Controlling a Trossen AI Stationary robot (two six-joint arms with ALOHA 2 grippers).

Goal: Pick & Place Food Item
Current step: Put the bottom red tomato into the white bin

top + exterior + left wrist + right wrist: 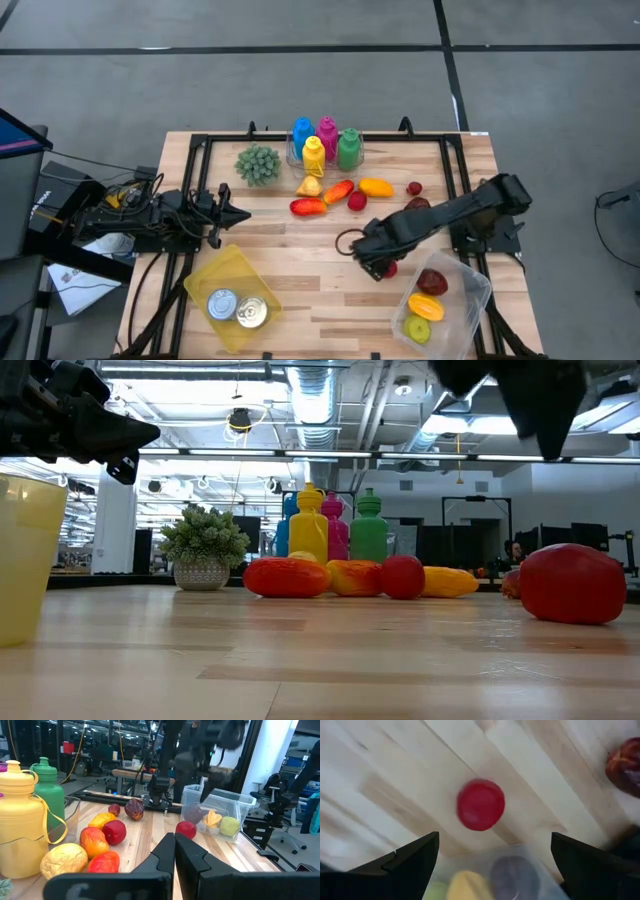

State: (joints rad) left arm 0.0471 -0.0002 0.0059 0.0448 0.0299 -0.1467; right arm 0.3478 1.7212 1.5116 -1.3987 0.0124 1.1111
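A round red fruit (480, 804) lies on the wooden table (300, 270), just left of a clear bin (470, 290) that holds a dark red, a yellow and a green piece. My right gripper (372, 254) hangs above the fruit, pointing down. It is open (495, 836), with nothing between its fingers. The same fruit (572, 582) shows at the right of the low view. More fruit (338, 192) lies in a row at the far middle. My left gripper (236, 213) waits at the left, shut (174, 851) and level.
Four coloured bottles (325, 140) and a small potted plant (258, 163) stand at the far edge. A yellow bin (200, 285) with two cans (237, 308) sits at the near left. Bare wood lies between the two bins.
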